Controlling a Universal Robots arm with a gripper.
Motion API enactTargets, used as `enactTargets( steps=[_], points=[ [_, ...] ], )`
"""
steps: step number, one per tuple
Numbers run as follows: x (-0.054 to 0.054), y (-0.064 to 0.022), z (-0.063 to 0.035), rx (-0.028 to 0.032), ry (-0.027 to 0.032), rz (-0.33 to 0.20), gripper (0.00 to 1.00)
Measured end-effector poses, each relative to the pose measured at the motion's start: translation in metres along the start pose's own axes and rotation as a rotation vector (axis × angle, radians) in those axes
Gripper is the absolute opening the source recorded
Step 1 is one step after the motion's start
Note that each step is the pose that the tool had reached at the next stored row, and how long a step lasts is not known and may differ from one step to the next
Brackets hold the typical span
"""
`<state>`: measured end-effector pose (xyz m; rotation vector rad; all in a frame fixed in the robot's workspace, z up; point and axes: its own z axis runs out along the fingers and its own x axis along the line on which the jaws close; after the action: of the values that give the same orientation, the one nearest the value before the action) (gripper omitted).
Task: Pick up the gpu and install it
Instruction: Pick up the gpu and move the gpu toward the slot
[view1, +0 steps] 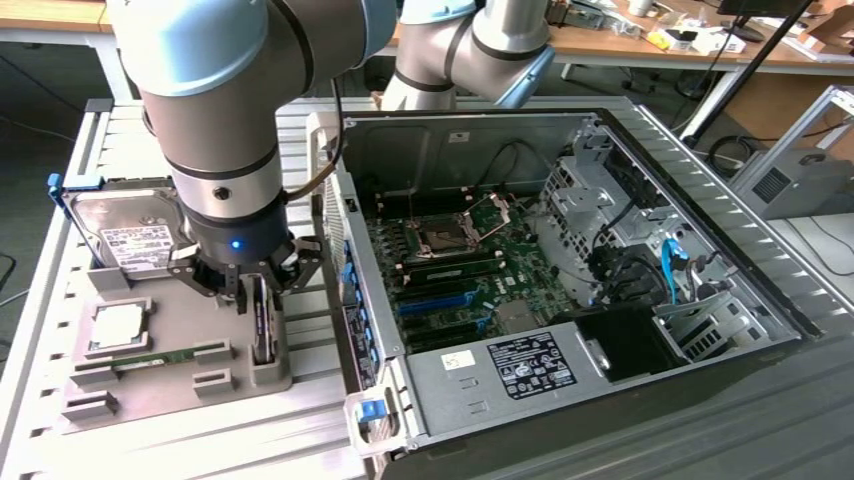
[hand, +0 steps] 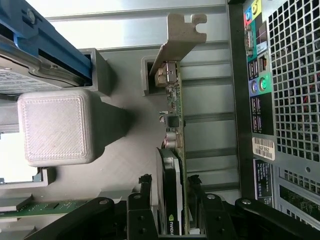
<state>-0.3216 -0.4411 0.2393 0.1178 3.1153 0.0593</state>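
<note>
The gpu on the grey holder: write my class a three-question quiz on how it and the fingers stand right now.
1. True or false: the gpu lies flat on its face.
2. The fingers are: A) shut on the gpu; B) open, one on each side of the gpu; C) closed, well above the gpu.
3. What keeps the gpu on edge?
Key: 1 false; 2 B; 3 a slot in the grey holder.

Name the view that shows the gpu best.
The wrist view: the gpu shows close up, edge-on, silver bracket included. The exterior view gives a thin dark edge standing in the grey holder.
</note>
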Motion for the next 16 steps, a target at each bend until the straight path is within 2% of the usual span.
enactTargets(
  steps=[13,15,16],
  points=[
    [-0.0008,-0.0001,0.0001,0.0000,0.0009,0.000,0.42],
    [-0.0008,0.0000,0.0002,0.0000,0.0008,0.000,0.41],
    [-0.0008,0.0000,0.0002,0.0000,0.0008,0.000,0.34]
  ],
)
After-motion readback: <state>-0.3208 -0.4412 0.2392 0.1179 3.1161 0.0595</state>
